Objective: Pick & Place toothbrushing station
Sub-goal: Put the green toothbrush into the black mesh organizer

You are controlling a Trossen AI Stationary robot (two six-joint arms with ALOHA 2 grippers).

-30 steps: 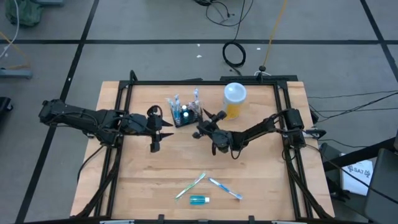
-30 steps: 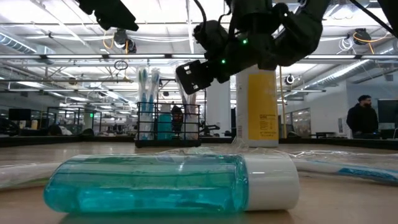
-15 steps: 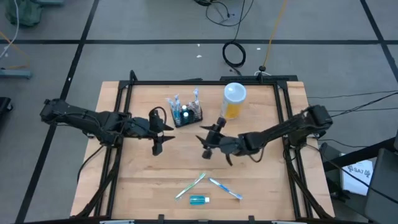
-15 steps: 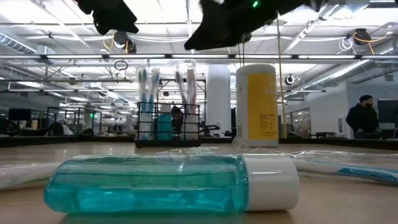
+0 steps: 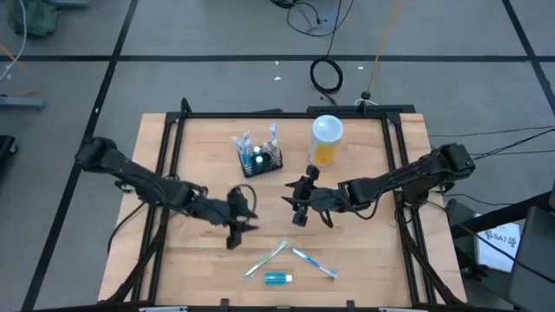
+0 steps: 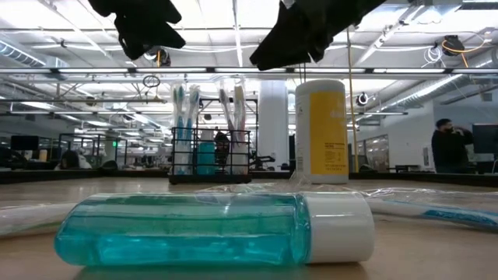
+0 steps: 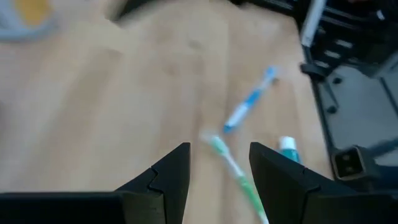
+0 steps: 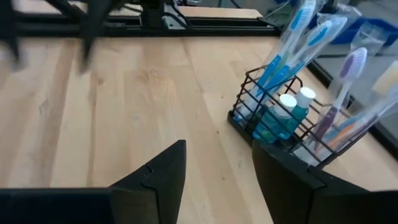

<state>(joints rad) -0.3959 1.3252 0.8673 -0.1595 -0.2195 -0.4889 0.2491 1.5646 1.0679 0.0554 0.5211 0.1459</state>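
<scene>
Toothbrushing station [image 5: 257, 157] stands upright near the back of my counter [image 5: 364, 251], packed with wrapped toothbrushes and small teal bottles, just beside a white-lidded container [image 5: 326, 139]. My right hand [image 5: 300, 201] hovers mid-counter in front of it, fingers spread and empty. My left hand [image 5: 240, 220] hangs open and empty above a green toothbrush [image 5: 266, 257], with a blue toothbrush [image 5: 314, 262] and teal bottle [image 5: 277, 278] lying near.

Bare counter [image 5: 199, 160] lay open between the black rack [image 5: 257, 159] and the loose toothbrushes [image 5: 265, 258] near the front edge. Just beside the rack the tall white-lidded container [image 5: 326, 139] crowded its right side. Both tools hung above that middle stretch, apart from each other.
</scene>
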